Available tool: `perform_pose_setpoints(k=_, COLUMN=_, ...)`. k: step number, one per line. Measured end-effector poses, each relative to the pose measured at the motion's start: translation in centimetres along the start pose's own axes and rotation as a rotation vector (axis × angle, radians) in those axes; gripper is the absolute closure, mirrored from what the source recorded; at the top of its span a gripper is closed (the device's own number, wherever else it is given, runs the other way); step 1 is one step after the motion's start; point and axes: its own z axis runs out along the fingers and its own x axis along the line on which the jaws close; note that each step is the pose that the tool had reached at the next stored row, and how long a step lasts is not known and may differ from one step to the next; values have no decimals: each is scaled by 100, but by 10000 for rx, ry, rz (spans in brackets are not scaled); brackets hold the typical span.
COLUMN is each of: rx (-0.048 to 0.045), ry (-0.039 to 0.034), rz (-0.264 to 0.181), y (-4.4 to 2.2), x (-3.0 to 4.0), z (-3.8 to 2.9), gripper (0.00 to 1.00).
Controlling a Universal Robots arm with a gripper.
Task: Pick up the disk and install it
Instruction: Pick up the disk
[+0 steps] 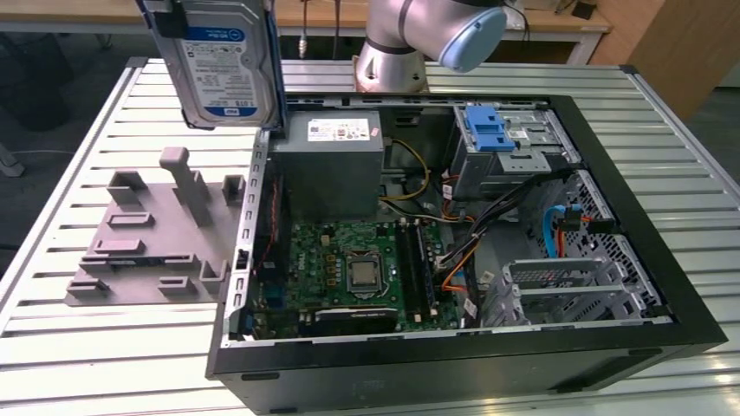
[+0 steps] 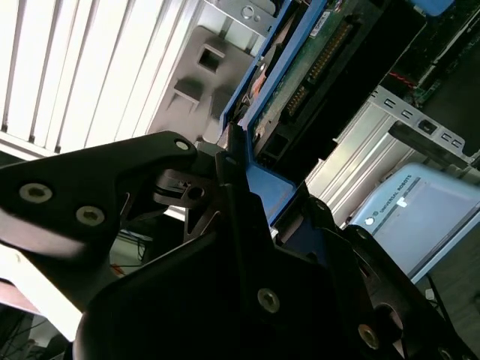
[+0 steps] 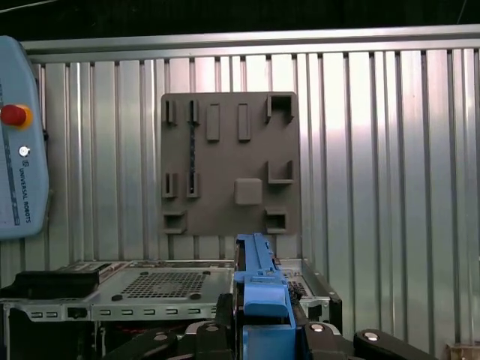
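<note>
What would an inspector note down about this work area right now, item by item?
Surface: a slatted metal table carrying a grey fixture with upright posts and an open computer case.
Job's things: the disk hangs upright in the air above the case's wall on the exterior view's left. It is off the fixture and not yet in the case.
Clutter: nothing seen.
Grippers: the gripper is shut on the disk's blue frame, seen in both wrist views.
Cables: yellow, orange and blue wires run loose inside the case.
Surroundings: wooden desks behind the table; a pale-blue controller with a red button in the first wrist view.
</note>
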Motion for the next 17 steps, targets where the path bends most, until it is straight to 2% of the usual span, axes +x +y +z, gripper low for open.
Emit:
perform_pose_setpoints(k=3, rx=0, ry=0, rz=-1, y=-29, x=69, z=4, gripper=64)
perform_pose_setpoints(k=6, rx=0, ry=0, rz=0, y=-94, x=106, z=6, gripper=64)
perform_pose_setpoints(k=14, rx=0, ry=0, rz=0, y=-368, x=115, z=10, gripper=64)
perform_pose_setpoints(k=17, rx=0, ry=-1, rz=-1, y=-411, x=120, z=12, gripper=64)
